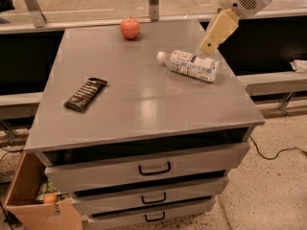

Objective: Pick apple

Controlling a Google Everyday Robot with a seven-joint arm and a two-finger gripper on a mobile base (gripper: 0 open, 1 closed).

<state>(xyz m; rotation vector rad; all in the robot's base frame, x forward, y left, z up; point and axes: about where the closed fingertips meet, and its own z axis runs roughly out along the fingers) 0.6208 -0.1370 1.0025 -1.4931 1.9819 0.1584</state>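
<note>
The apple is small, round and reddish-orange. It stands at the far edge of the grey cabinet top, left of the middle. My gripper hangs from the white arm at the upper right. It points down-left, just above the right end of the lying plastic bottle. The gripper is well to the right of the apple and holds nothing that I can see.
A dark snack bar lies on the left of the top. Three drawers are below it. An open cardboard box at the lower left holds a small orange round thing. Metal posts stand behind the cabinet, and a cable lies on the floor to the right.
</note>
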